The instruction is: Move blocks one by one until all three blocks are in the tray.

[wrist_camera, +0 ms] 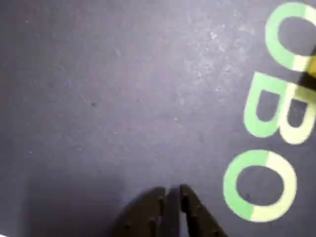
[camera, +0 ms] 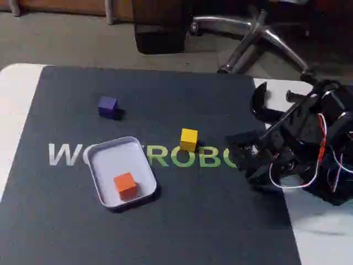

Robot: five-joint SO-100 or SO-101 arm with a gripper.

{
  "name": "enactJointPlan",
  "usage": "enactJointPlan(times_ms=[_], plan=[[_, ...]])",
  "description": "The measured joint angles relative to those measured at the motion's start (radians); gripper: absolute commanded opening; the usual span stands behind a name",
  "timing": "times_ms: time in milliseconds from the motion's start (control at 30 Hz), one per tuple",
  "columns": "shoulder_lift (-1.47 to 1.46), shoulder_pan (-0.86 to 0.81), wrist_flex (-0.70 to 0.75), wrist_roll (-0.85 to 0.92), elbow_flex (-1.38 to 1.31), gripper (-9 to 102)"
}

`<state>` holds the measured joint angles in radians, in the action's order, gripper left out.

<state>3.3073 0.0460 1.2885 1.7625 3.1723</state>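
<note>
In the fixed view, your orange block (camera: 126,184) already sits in the tray (camera: 98,160), near the mat's (camera: 165,232) front-left area. The yellow block (camera: 188,139) stands on the green lettering (camera: 171,157) at mid-mat, just beside the tray's right side; the purple block (camera: 107,106) is towards the mat's back-left corner. The arm (camera: 309,149) is folded low at the mat's right edge. Take the yellow block next, I'd judge: it is nearer.

In the wrist view, the gripper (wrist_camera: 171,193) points at bare mat, fingertips nearly together with a slim gap. Spread them wide before descending, square them to the block's flat faces, and lift clear of the tray's rim.
</note>
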Motion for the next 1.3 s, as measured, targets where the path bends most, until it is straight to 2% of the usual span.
enactJointPlan(times_ms=[600,1067,1200,1300], plan=[[0.0,-0.071,0.0,0.0,0.0,-8],[0.0,-0.29,-0.014,0.055,-0.003,-8],[0.0,-0.336,0.018,0.061,-0.103,-8],[0.0,-0.328,0.11,0.044,-0.235,-8]])
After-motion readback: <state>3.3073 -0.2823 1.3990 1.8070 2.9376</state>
